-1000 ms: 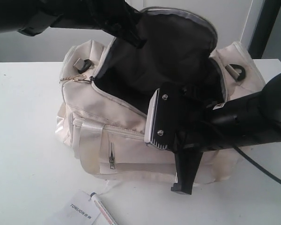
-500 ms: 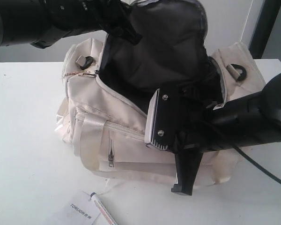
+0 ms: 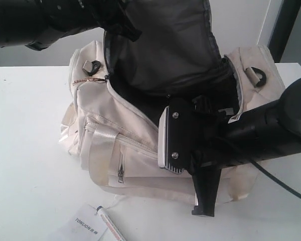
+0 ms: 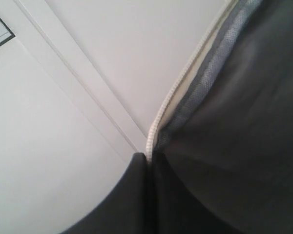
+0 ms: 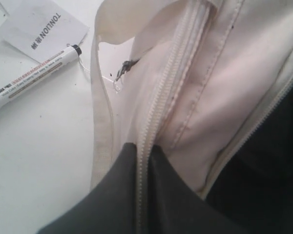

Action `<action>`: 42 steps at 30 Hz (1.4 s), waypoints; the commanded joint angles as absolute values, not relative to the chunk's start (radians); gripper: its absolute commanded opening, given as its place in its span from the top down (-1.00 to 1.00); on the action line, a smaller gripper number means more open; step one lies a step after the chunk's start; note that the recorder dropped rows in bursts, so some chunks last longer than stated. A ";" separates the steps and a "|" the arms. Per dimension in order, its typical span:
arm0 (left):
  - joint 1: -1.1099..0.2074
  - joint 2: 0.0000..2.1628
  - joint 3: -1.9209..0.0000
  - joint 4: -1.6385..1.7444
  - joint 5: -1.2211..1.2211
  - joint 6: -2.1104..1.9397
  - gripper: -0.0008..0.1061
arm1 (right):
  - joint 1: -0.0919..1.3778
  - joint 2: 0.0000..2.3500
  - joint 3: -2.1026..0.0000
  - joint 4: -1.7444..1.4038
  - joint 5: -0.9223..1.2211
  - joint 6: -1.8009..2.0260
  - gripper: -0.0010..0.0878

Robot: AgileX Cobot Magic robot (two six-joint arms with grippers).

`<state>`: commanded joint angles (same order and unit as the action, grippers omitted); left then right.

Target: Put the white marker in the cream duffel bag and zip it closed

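The cream duffel bag (image 3: pixel 121 131) stands open in the middle of the table, its grey lining (image 3: pixel 170 50) showing. My left gripper (image 4: pixel 147 159) is shut on the piped edge of the top flap and holds it raised at the upper left (image 3: pixel 124 26). Low on the near side, my right gripper (image 5: pixel 144 152) is shut on the zipper of the bag's front pocket. The white marker (image 5: pixel 35 75) lies on the table in front of the bag, beside the paper tag; in the exterior view the marker (image 3: pixel 110 227) is at the bottom edge.
A white paper tag printed TONLION (image 3: pixel 85 223) lies by the marker. The gold zipper pull (image 3: pixel 88 80) hangs at the bag's left end. My right arm (image 3: pixel 271 128) crosses the bag's right half. A white wall stands behind the table.
My left gripper has pulled the flap higher and further back, widening the opening and lifting the bag's left side. The right gripper has held its grip and shifted slightly down.
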<state>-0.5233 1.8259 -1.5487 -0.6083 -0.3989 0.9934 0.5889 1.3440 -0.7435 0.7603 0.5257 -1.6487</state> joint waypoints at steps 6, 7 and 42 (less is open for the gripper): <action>-0.521 1.826 -1.549 -0.586 -0.418 0.993 0.99 | 0.589 1.344 -0.743 0.758 0.528 -1.649 0.98; -0.521 1.826 -1.549 -0.579 -0.430 0.995 0.99 | 0.589 1.343 -0.743 0.758 0.532 -1.649 0.98; -0.361 1.868 -1.549 -0.593 -0.070 0.729 0.99 | 0.589 1.343 -0.743 0.762 0.512 -1.649 0.98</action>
<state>-0.3614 1.8682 -1.5487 -0.5933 -0.0702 0.7293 0.5889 1.3434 -0.7435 0.7621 0.5121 -1.6487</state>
